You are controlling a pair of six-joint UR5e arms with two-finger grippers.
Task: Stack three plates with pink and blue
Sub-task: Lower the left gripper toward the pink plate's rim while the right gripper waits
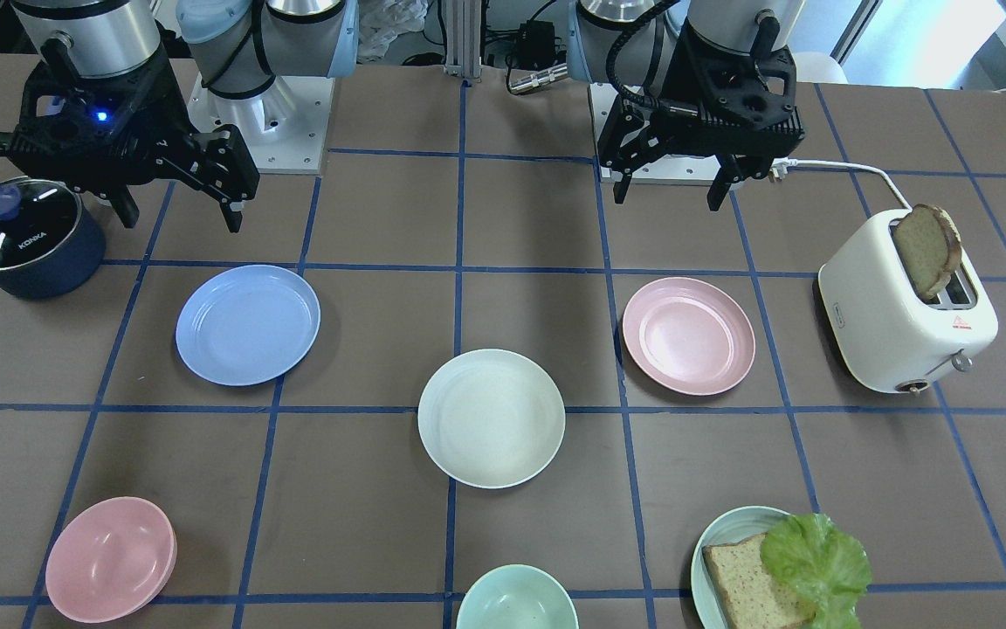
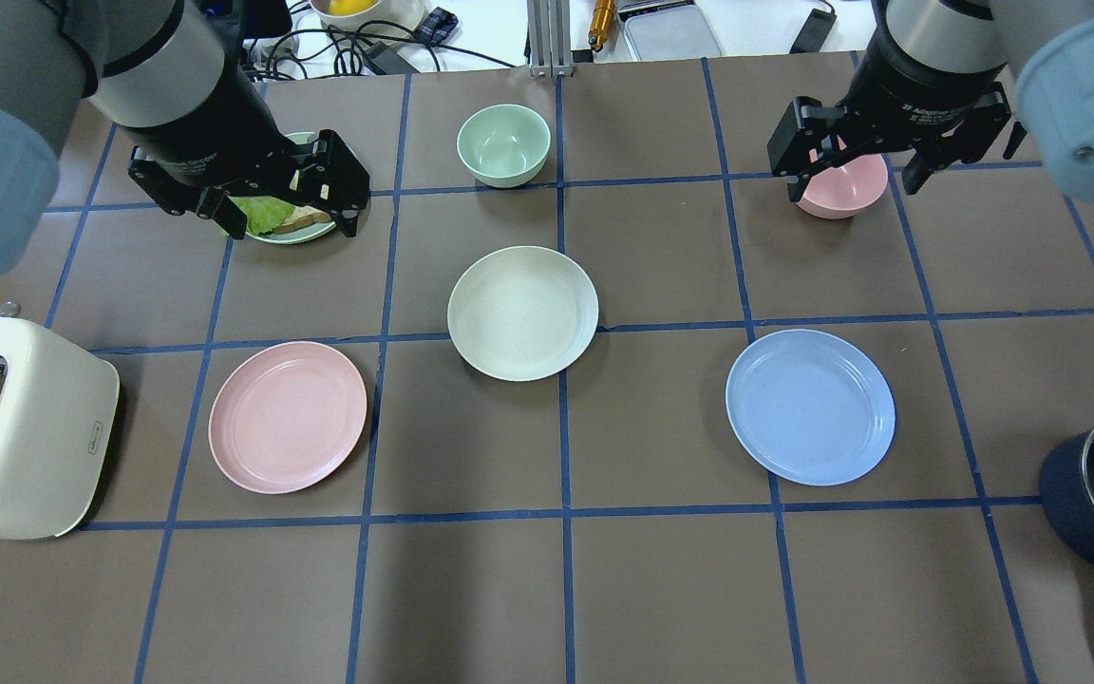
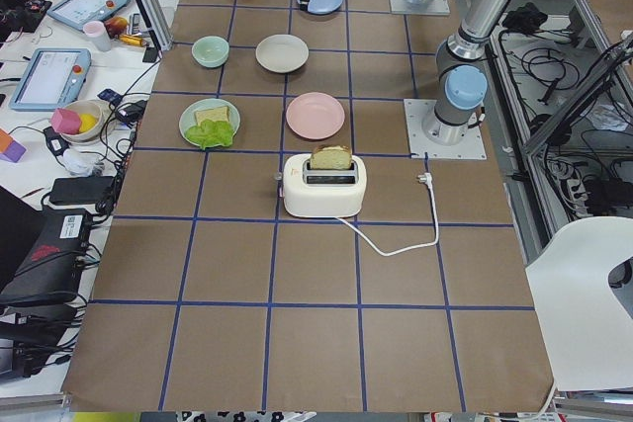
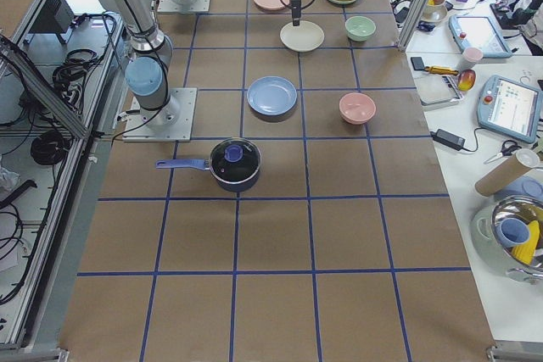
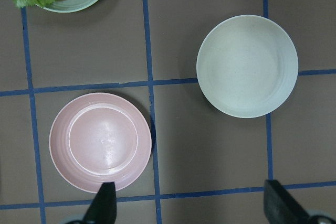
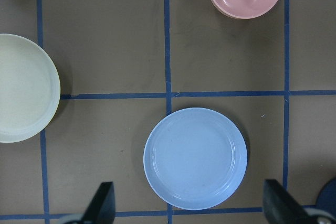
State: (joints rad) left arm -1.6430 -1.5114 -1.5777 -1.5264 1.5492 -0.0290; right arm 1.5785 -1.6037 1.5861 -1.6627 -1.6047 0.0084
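Three flat plates of equal size on the worktop [image 2: 471,589]: one light blue plate [image 2: 810,407] on the right, one pale pink plate [image 2: 288,416] on the left, one cream-white plate [image 2: 522,313] between them. Two bowls farther out: one pink bowl [image 1: 110,559] on the right, one mint bowl [image 2: 503,143] in the middle. One teal plate [image 1: 706,542] at far left, carrying one lettuce leaf [image 1: 817,563]. Two slices of bread: one bread slice [image 1: 743,581] on that teal plate, one bread slice [image 1: 926,249] in the single white toaster [image 1: 892,332]. One dark blue pot [image 1: 49,275] with one glass lid [image 1: 10,223]. Two claws: left claw [image 1: 669,196], right claw [image 1: 180,218].
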